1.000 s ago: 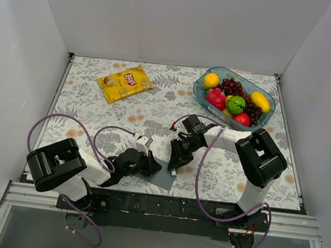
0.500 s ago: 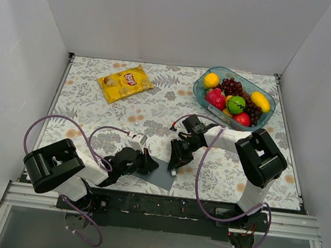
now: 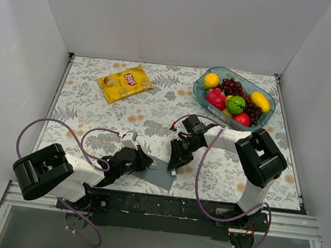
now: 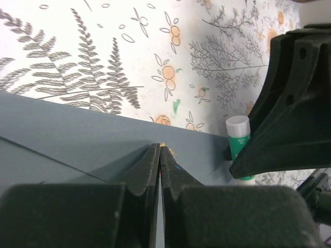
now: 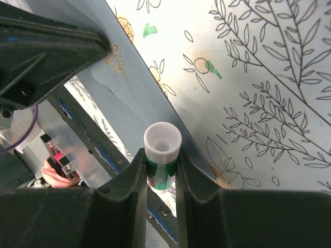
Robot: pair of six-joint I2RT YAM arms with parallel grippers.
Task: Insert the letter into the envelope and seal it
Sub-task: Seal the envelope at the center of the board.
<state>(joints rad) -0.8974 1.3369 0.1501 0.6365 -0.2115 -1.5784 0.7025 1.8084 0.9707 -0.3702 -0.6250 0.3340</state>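
The grey-blue envelope [image 3: 160, 174] lies flat near the table's front edge, and also shows in the left wrist view [image 4: 77, 134] and the right wrist view [image 5: 137, 95]. My left gripper [image 3: 141, 160] is shut, its tips [image 4: 160, 150] resting on the envelope's left part. My right gripper [image 3: 175, 163] is shut on a green glue stick with a white end [image 5: 162, 155], held tip-down at the envelope's right edge. The stick also shows in the left wrist view [image 4: 238, 142]. The letter is not visible in any view.
A yellow crisp bag [image 3: 125, 83] lies at the back left. A clear blue bowl [image 3: 203, 96] of fruit stands at the back right. The black front rail [image 3: 161, 208] runs just below the envelope. White walls enclose the table.
My left arm has swung left and its shut gripper has slid a little left over the envelope. The right arm and glue stick have not moved.
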